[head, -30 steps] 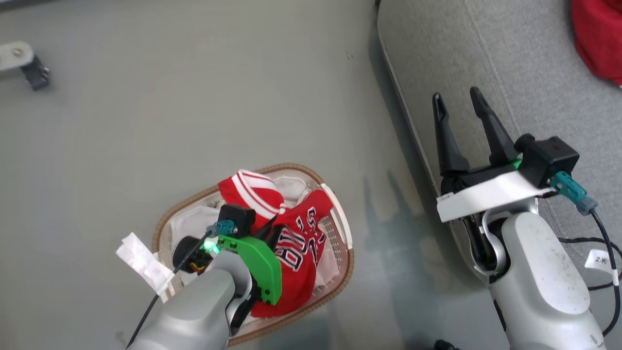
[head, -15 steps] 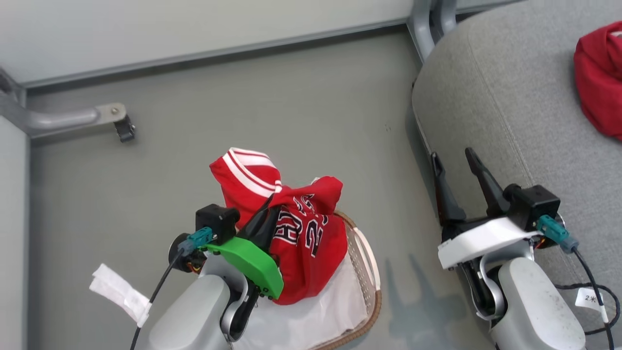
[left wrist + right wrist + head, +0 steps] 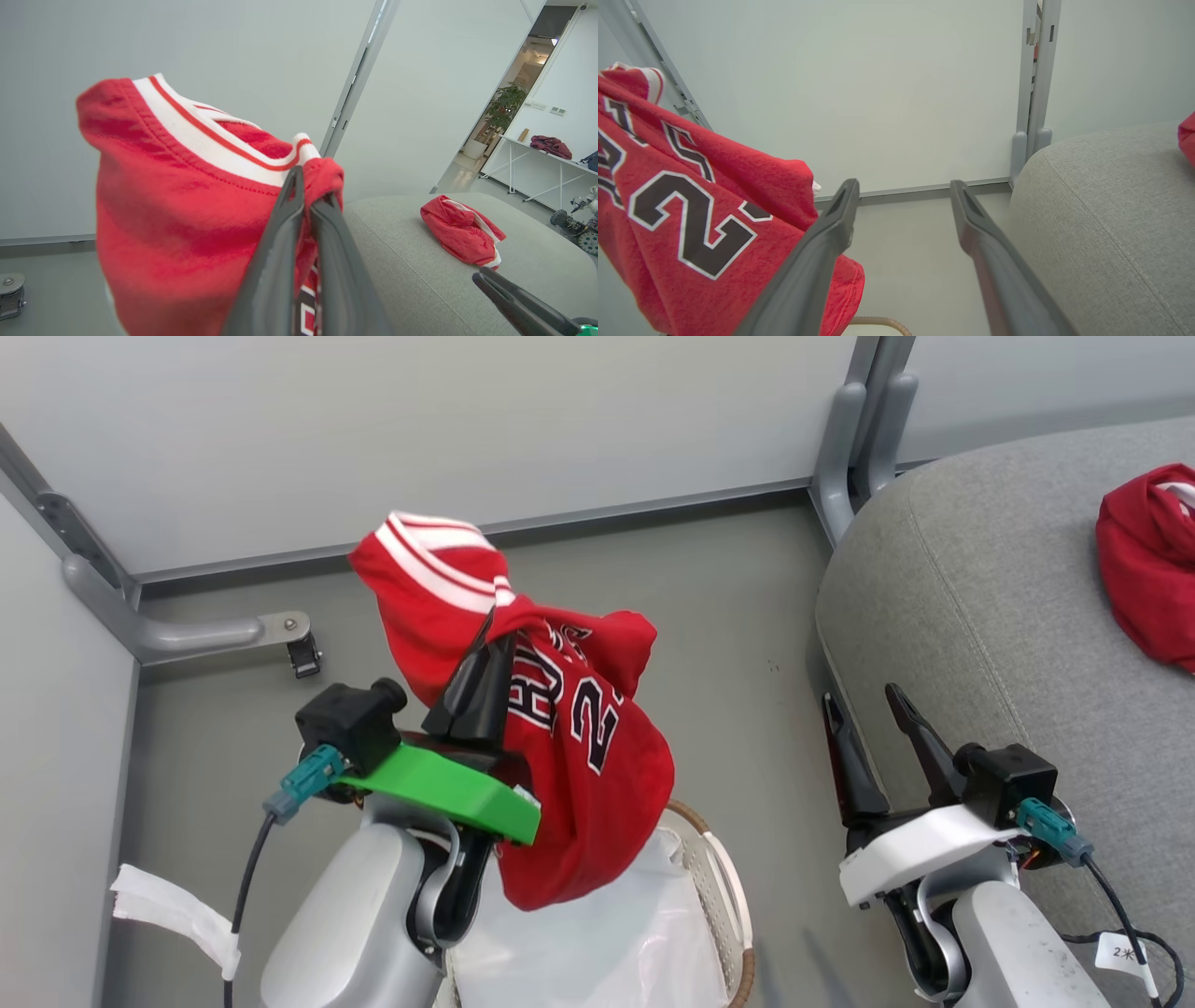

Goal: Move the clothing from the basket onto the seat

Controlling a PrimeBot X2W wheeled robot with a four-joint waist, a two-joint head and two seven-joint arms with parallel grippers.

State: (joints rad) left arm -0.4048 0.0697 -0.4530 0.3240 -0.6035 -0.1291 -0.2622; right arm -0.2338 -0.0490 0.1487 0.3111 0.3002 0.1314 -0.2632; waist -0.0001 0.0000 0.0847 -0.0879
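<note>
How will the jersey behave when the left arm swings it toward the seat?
Probably floppy: the jersey drapes limp from the shut left gripper. Likely light: one pinched fold carries it. Its hanging tail may sway or brush the basket.

The red basketball jersey (image 3: 579,775) is soft, nappy cloth with ribbed white trim. The large grey seat (image 3: 980,616) is coarse, matt woven fabric. The oval cream basket (image 3: 714,882) is smooth perforated plastic with a brown woven rim.
</note>
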